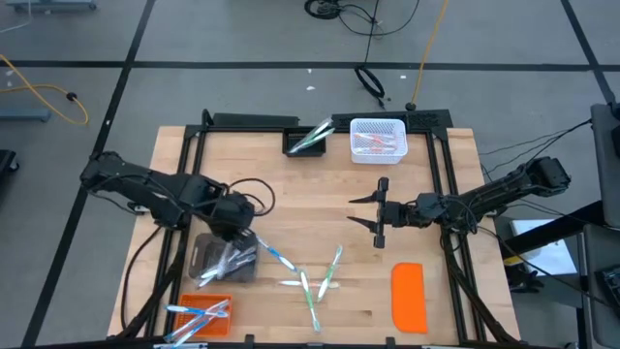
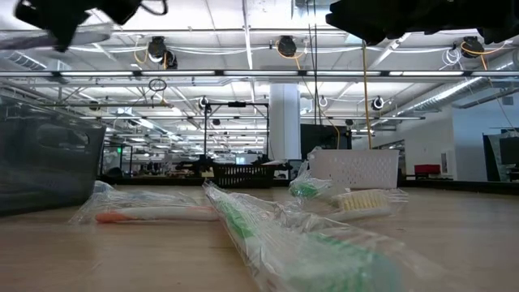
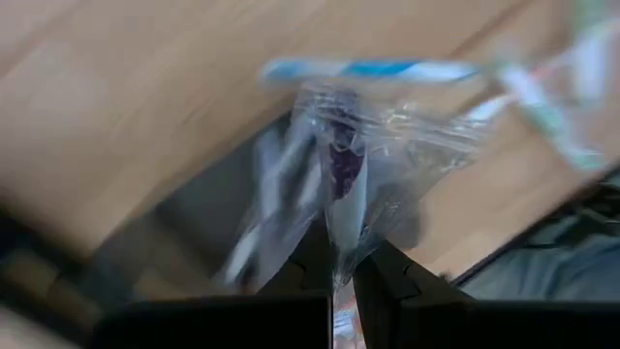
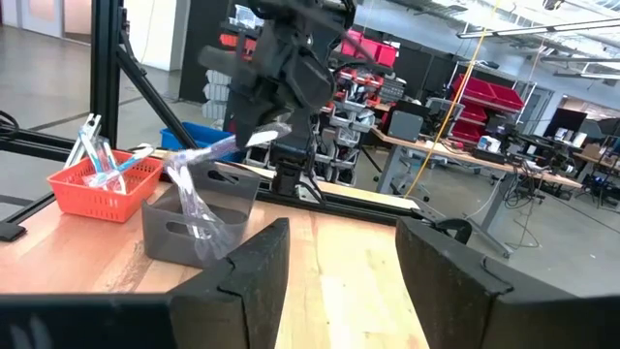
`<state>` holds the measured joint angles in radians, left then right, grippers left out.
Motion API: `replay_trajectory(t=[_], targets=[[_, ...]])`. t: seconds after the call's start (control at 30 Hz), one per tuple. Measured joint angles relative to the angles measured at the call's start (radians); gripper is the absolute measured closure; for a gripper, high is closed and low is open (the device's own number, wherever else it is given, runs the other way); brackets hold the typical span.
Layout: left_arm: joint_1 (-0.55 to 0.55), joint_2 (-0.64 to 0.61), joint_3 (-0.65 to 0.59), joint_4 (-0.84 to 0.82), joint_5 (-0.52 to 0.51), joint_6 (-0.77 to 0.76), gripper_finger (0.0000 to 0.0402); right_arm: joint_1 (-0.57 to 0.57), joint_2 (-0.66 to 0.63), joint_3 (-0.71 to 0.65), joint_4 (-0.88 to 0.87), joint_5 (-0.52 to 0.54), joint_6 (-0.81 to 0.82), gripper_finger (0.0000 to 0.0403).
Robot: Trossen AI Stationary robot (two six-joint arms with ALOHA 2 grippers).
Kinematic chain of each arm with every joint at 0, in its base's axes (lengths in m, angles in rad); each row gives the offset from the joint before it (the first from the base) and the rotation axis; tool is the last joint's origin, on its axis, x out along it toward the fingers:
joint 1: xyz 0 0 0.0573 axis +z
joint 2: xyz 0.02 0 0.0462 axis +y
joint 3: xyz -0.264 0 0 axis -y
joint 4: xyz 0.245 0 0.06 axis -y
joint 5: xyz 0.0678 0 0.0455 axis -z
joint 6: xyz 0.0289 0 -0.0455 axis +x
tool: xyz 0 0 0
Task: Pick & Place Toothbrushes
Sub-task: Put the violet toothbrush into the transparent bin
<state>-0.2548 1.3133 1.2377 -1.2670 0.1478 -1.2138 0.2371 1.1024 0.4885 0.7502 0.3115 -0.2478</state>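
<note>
Wooden surface (image 1: pixel 291 184) lies bare mid-table — plastic-wrapped toothbrushes (image 1: pixel 312 281) scatter near its front edge. Left gripper (image 1: pixel 235 236), jaws clenched on one wrapped brush, hovers above the grey bin (image 1: pixel 208 262); right gripper (image 1: pixel 378 218) waits spread.

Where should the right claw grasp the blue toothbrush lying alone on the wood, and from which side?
Grip the blue toothbrush mid-handle, coming straight down from above, fingers across its width. It lies flat, diagonal, clear of the grey bin, so both long sides are free. The open right claw would have to cross the table.
</note>
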Motion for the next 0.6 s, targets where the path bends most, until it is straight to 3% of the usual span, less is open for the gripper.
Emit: replay_trajectory(t=[0.13, 0.33, 0.6], targets=[[0.008, 0.01, 0.0, -0.128, 0.083, -0.056, 0.0394, 0.0, 0.0, 0.0, 0.0, 0.0, 0.0, 0.0224], [0.008, 0.013, 0.0, -0.158, 0.113, -0.111, 0.0394, 0.0, 0.0, 0.0, 0.0, 0.0, 0.0, 0.0223], [0.007, 0.144, 0.0, -0.265, 0.257, -0.042, 0.0394, 0.0, 0.0, 0.0, -0.004, 0.0, 0.0, 0.0229]])
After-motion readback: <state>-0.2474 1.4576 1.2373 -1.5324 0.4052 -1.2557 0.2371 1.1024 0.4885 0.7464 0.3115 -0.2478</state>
